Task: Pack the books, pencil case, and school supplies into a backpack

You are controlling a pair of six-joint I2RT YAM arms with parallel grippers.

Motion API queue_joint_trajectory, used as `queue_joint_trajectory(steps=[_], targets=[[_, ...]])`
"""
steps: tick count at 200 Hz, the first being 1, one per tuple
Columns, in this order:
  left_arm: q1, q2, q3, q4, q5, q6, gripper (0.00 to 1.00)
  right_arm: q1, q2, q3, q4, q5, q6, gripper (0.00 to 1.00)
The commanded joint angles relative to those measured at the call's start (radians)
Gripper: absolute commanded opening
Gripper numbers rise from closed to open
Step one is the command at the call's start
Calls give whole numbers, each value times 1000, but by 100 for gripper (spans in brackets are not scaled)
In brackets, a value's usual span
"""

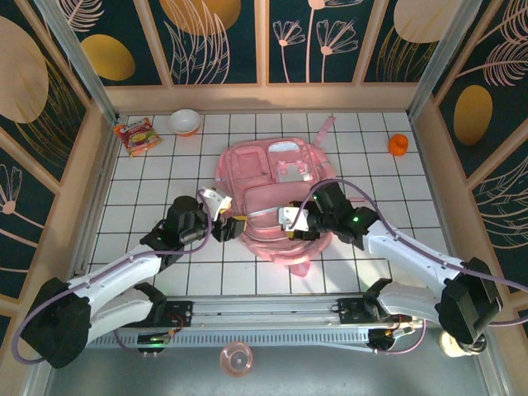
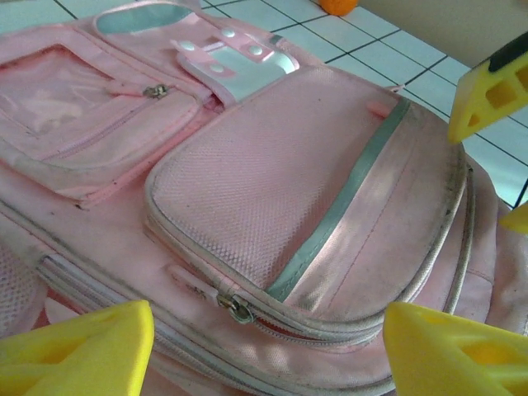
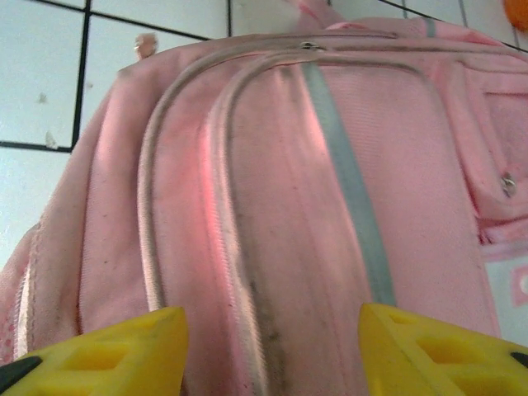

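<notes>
Sitting flat in the middle of the tiled table (image 1: 165, 272), the pink backpack (image 1: 276, 190) has a pincer at each near side. The left gripper (image 1: 227, 216) is at its near-left edge with its fingers spread apart, and on the wrist cam the front zip pocket (image 2: 313, 190) lies just ahead between them. The right gripper (image 1: 290, 221) hangs over the near-right part, also apart and clamping nothing, with pink fabric right below.

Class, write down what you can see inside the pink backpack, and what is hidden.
Nothing inside the backpack can be seen. Its front pocket looks zipped, the zip pull at its near edge, and pink fabric covers any contents.
</notes>
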Motion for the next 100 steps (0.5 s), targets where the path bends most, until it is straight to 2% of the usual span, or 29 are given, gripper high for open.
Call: queue_joint_trajectory(steps=[1,33,44,61,73,100], targets=[[26,16,-2,80,72,-34,73,17,18,-31,59,18,-86,57],[50,32,-4,95,122,-29,73,16,51,-71,215,78,-39,54],[54,37,3,83,129,-12,73,8,63,-66,237,80,-19,44],[61,49,15,47,155,52,71,-12,57,-34,226,52,16,15],[69,66,34,-8,206,135,70,-34,35,-5,190,2,24,0],[108,124,98,-149,315,357,70,-92,-14,37,103,-109,-13,0]])
